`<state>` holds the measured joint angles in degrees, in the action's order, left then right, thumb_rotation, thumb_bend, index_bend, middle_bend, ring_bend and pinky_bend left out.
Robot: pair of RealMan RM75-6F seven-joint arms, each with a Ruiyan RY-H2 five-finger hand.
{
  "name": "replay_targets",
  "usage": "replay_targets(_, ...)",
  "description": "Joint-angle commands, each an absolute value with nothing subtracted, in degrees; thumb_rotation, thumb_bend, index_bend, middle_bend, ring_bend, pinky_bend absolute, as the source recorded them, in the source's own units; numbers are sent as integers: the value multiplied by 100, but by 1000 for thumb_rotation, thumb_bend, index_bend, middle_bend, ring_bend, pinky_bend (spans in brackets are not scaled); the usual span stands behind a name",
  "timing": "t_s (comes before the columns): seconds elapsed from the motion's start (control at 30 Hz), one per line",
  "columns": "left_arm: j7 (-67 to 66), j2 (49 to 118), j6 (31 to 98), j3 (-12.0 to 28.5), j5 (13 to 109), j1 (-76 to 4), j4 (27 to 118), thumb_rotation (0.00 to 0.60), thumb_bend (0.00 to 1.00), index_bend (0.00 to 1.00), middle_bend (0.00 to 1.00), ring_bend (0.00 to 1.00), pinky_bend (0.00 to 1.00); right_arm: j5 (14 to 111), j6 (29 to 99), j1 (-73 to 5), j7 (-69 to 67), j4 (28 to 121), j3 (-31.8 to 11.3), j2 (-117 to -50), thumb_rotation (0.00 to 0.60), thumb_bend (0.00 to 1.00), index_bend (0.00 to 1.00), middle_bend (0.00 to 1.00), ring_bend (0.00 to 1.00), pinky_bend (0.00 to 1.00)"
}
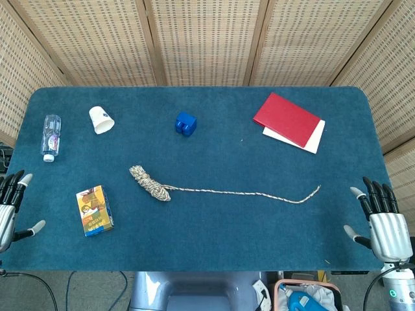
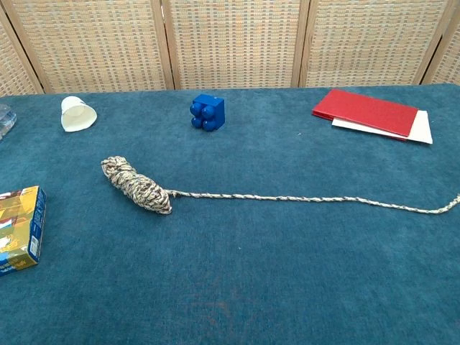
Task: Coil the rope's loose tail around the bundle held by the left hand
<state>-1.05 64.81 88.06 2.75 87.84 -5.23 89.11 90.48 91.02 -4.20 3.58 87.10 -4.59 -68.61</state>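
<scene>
A speckled rope bundle [image 1: 149, 183] lies on the blue table, left of centre, also seen as the bundle [image 2: 136, 185] in the chest view. Its loose tail [image 1: 246, 193] runs rightward along the cloth and ends near the right side; the tail [image 2: 309, 199] leaves the chest view at the right edge. My left hand [image 1: 9, 207] hovers at the table's left edge, fingers apart, holding nothing. My right hand [image 1: 382, 220] is at the right edge, fingers spread, empty. Both hands are far from the bundle and absent from the chest view.
A yellow box [image 1: 94, 210] lies front left. A water bottle [image 1: 51, 137], a white paper cup [image 1: 101, 120] and a blue block [image 1: 185, 124] sit further back. A red book on a white sheet [image 1: 288, 120] lies back right.
</scene>
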Motion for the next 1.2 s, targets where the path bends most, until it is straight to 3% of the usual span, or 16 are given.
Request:
replay_targets(0.03,-116,6496,8807,286,8776,-527,8894,600,0,0,0,0,0,9024,9055,-428,374,8748,-450,-6838,600,0,147,0,0,0)
replay_targets(0.23,-181,6583,8752,311,8727,-559,8813,600,0,0,0,0,0,8920,8502,-696,209,8764,-454,-6830,600,0,147,0,0,0)
replay_targets(0.33,-291,6641,8705,333,8683,-588,8807,600,0,0,0,0,0,8689,7624,-1111,-81,8717,-482,-6800,600,0,165,0,0,0)
replay_targets(0.43,-474,6735,8682,393,8579,-613,8784,600,0,0,0,0,0,8421,6832,-1524,-413,8589,-578,-6817,600,21,247,0,0,0)
replay_targets(0.57,-678,6883,8587,465,8448,-684,8658,600,0,0,0,0,0,8092,6159,-1933,-383,8150,-692,-7122,600,137,389,0,0,0)
replay_targets(0.77,-786,7008,8342,521,8224,-781,8505,600,0,0,0,0,0,7704,5623,-2228,-181,7595,-719,-7686,600,193,405,0,0,0)
replay_targets(1.03,-884,7096,8216,539,8101,-841,8422,600,0,0,0,0,0,7662,5586,-2405,-60,7160,-713,-8118,600,200,419,0,0,0)
replay_targets(1.2,-941,7139,8200,549,8061,-859,8388,600,0,0,0,0,0,7643,5432,-2537,62,6955,-669,-8283,600,269,427,0,0,0)
